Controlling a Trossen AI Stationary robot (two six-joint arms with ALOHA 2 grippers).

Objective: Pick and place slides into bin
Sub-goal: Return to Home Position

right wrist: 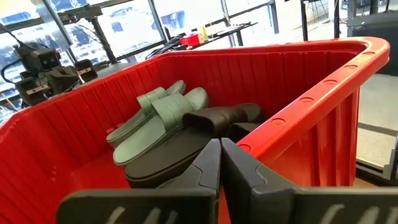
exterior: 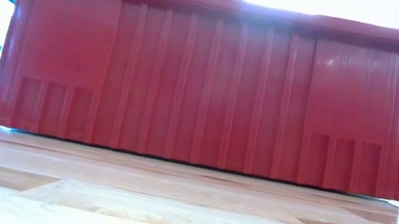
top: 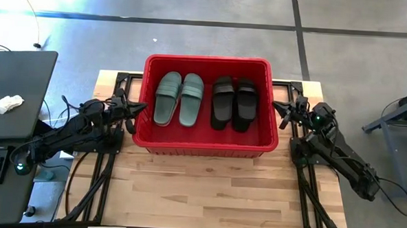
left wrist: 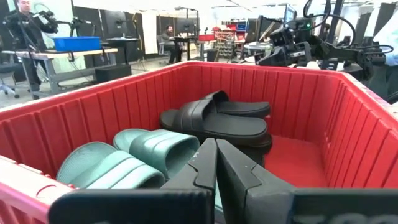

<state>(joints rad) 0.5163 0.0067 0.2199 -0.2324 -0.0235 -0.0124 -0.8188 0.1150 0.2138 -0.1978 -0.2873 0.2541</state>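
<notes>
The job looks finished to me: the green slides [top: 179,98] and black slides [top: 233,103] lie side by side in the red bin [top: 202,147] on the surface [top: 200,193], none in sight outside it, while the left arm [top: 72,132] and right arm [top: 339,154] flank it, jaws closed and empty.

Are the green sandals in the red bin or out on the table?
In. Both green sandals lie side by side inside the red bin, next to the black pair.
</notes>
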